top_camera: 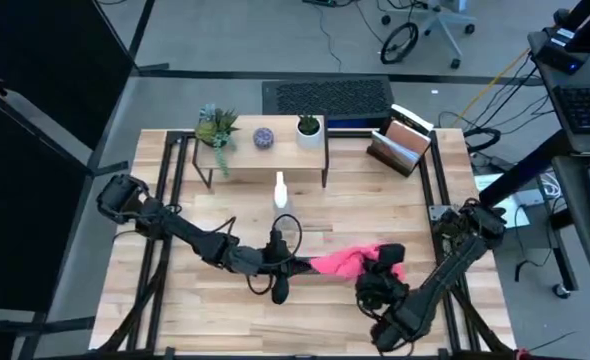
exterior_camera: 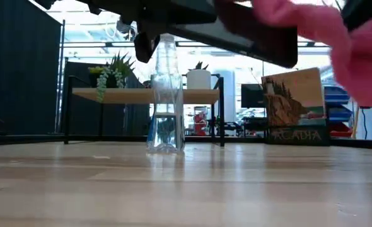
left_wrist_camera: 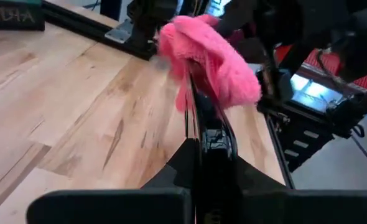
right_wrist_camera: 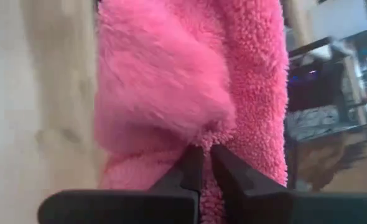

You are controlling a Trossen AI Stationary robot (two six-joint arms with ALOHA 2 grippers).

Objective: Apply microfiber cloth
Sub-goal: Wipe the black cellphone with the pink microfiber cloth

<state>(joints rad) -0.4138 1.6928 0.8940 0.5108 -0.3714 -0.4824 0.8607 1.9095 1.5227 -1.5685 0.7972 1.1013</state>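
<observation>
Over the middle of the table, my left gripper (top_camera: 287, 265) is shut on a black smartphone (top_camera: 303, 265), which is held in the air and shows as a dark slab in the low view (exterior_camera: 249, 38). The pink microfiber cloth (top_camera: 347, 262) lies bunched over the phone's far end (left_wrist_camera: 199, 118). My right gripper (top_camera: 380, 272) comes in from the right and is shut on the cloth (right_wrist_camera: 190, 81). My left gripper pinches the smartphone's near end (left_wrist_camera: 203, 146) between its two fingers, and the phone shows edge-on, running straight out from them. The fingers come level from the table's left side. The phone is lifted clear of the table. My right gripper pinches a bunched fold of the microfiber cloth (right_wrist_camera: 202, 140) between its two fingertips; how many layers, I cannot tell. The cloth is off the table and rests against the phone's far end (left_wrist_camera: 193, 87). The rest of it bulges beyond the fingers.
A clear spray bottle (top_camera: 281, 192) stands upright behind the grippers. A small shelf (top_camera: 265, 150) with potted plants is at the back, and a book stand (top_camera: 400, 145) at the back right. Black frame rails (top_camera: 437, 190) run along the table's sides.
</observation>
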